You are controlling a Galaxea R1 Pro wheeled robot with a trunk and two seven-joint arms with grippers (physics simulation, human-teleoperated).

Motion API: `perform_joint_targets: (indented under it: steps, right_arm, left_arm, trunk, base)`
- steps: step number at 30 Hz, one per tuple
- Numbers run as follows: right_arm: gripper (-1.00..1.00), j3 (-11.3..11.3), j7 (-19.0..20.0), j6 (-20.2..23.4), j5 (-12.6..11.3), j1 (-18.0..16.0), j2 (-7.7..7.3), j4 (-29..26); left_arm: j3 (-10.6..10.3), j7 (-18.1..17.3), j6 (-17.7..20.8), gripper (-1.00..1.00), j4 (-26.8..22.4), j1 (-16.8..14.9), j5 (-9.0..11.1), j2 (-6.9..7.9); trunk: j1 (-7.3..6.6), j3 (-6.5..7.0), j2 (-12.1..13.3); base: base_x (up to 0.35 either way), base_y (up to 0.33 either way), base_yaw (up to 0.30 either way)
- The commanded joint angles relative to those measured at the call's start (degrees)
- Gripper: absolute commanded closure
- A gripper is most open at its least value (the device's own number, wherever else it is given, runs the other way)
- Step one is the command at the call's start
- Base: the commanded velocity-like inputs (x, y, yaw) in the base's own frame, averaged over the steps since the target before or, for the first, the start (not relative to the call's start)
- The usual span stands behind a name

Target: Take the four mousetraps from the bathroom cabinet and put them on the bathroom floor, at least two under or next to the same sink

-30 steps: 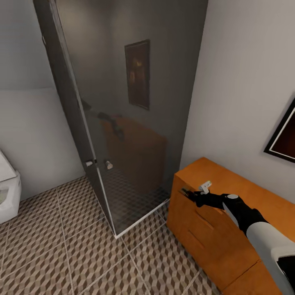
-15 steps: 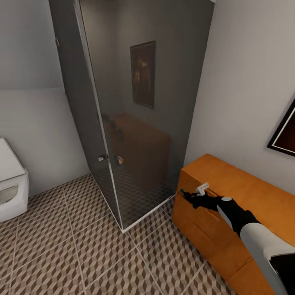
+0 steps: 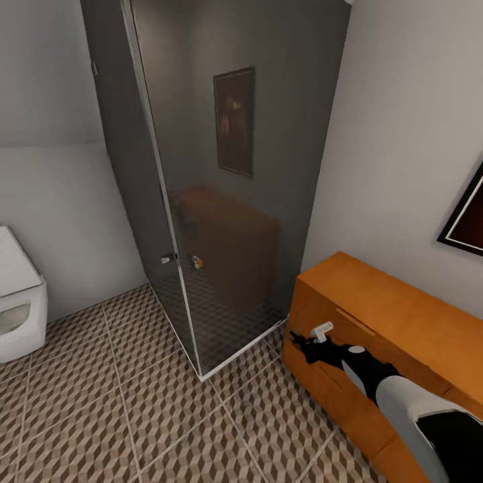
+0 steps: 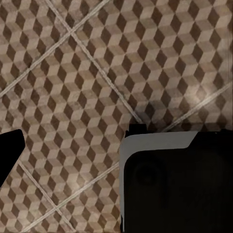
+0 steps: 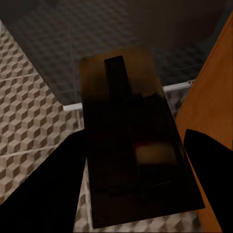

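Note:
My right gripper [image 3: 300, 341] hangs in front of the upper corner of the orange-brown cabinet [image 3: 396, 322], above the cube-patterned bathroom floor [image 3: 100, 416]. In the right wrist view a dark brown mousetrap [image 5: 99, 160] with a black metal bar lies between the two fingers [image 5: 63, 184], and the gripper [image 5: 136, 141] is shut on it. Below the trap are the floor [image 5: 29, 126], the shower's white sill and the cabinet's side [image 5: 213, 87]. One black left fingertip [image 4: 9, 150] shows over floor tiles [image 4: 73, 97], with nothing held. The bathroom sink is out of view.
A dark glass shower enclosure [image 3: 221, 168] stands just left of the cabinet, its corner sill on the floor. A white toilet [image 3: 17, 308] sits at the left edge. A framed picture [image 3: 466, 215] hangs above the cabinet. Part of my white-rimmed black body [image 4: 174, 184] is in the left wrist view.
The head camera shifted a little at first. My right arm has drawn back off the cabinet top and come down in front of its upper corner, toward the floor.

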Motion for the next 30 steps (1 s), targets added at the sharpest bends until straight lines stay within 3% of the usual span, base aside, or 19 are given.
perform_joint_targets:
  steps: [1, 4, 8, 13, 17, 20, 26, 30]
  right_arm:
    - [1.00, 0.2, -0.2, -1.0, 0.2, -0.1, 0.13, 1.1]
    - [1.00, 0.2, -1.7, -5.5, 0.9, -0.1, 1.18, 6.1]
    - [1.00, 0.2, -4.4, -9.1, 1.1, 0.3, 2.16, 8.5]
    - [1.00, 0.2, -5.8, -10.3, 1.2, 2.5, 3.04, 9.2]
    - [1.00, 0.2, -6.2, -10.8, 1.2, 5.2, 3.99, 9.4]
    - [1.00, 0.2, -7.0, -13.3, 1.2, 10.0, 4.95, 9.5]
    - [1.00, 0.2, -10.7, -16.5, 1.2, 15.5, 6.12, 9.5]
    - [1.00, 0.2, -12.5, -19.2, 1.2, 19.5, 6.87, 9.6]
  left_arm:
    - [-0.5, 0.3, -0.1, -1.00, -0.3, 0.0, 0.3, 0.01]
    - [-0.3, 0.4, 0.0, -1.00, -1.8, 0.0, 0.3, -0.03]
    - [-0.2, 0.8, 0.4, -1.00, -6.4, 0.0, 0.3, -0.04]
    - [-0.2, 1.0, 1.4, -1.00, -12.7, 0.0, 0.3, -0.04]
    - [-0.1, 1.0, 5.0, -1.00, -17.8, 0.0, 0.3, -0.09]
    - [-0.1, 2.8, 11.3, -1.00, -25.8, -0.1, 0.2, -0.03]
    - [-0.1, 6.5, 12.3, -1.00, -30.6, -0.1, 0.2, -0.15]
    - [0.0, 7.1, 17.3, -1.00, -33.9, -0.2, 0.2, -0.12]
  trunk:
    - [0.03, -0.11, -0.1]
    - [0.03, -0.11, -0.1]
    - [0.03, -0.11, -0.1]
    - [0.03, -0.11, -0.1]
    - [0.03, -0.11, -0.1]
    - [0.03, -0.11, -0.1]
    - [0.03, -0.11, -0.1]
    - [0.03, -0.11, -0.1]
  base:
    - [0.000, 0.000, 0.000]
    - [0.000, 0.000, 0.000]
    - [0.000, 0.000, 0.000]
    - [0.000, 0.000, 0.000]
    - [0.000, 0.000, 0.000]
    - [0.000, 0.000, 0.000]
    - [0.000, 0.000, 0.000]
    - [0.000, 0.000, 0.000]
